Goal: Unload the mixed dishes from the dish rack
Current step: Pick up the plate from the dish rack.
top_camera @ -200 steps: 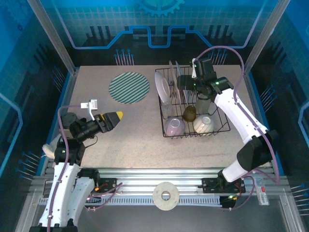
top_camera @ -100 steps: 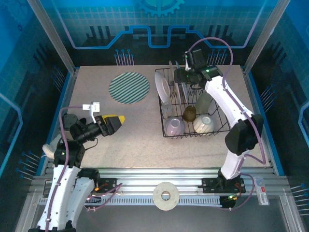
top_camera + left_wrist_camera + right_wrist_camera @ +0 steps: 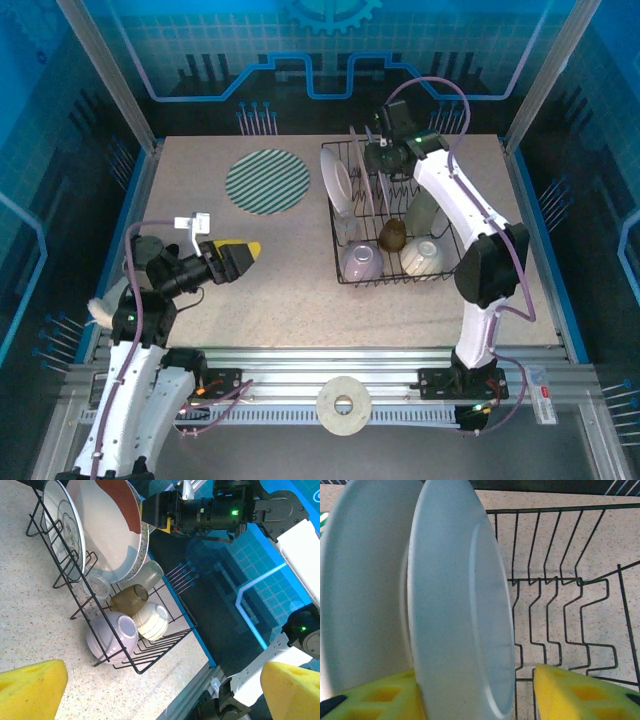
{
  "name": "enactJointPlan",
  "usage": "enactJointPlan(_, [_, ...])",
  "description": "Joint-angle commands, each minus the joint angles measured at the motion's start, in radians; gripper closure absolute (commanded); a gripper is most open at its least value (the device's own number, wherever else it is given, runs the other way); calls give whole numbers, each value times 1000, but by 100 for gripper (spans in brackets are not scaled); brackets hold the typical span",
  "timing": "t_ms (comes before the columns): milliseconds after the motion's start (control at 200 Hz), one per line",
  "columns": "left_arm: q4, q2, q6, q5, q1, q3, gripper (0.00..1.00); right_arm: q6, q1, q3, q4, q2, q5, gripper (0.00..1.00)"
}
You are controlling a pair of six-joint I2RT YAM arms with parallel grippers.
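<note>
Dish rack (image 3: 400,281), a black wire basket on the right of the speckled table (image 3: 280,290), keeps its plates upright between prongs, so I reach in from above. My right gripper (image 3: 475,680) straddles the rim of a smooth glazed plate (image 3: 460,605), jaws apart and not yet pinching, while my left gripper (image 3: 162,685) hangs wide open, well apart from the rack. Lower in the basket sit rounded pale bowls (image 3: 112,635), a brown cup (image 3: 392,236) and a clear glass (image 3: 97,586).

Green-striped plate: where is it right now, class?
The green-striped plate lies flat on the table left of the dish rack, toward the far edge, in the top external view.
</note>
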Motion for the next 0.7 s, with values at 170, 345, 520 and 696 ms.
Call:
enactJointPlan(170, [-17, -12, 32, 14, -8, 32, 1, -12, 62, 4, -4, 10, 168, 54])
enactJointPlan(345, [-20, -12, 34, 14, -10, 32, 1, -19, 82, 20, -10, 24, 210, 63])
enactJointPlan(520, [-23, -12, 33, 12, -10, 32, 1, -20, 87, 38, -25, 36, 229, 77])
enactJointPlan(696, [-24, -12, 34, 11, -11, 32, 1, -20, 94, 46, -31, 38, 239, 87])
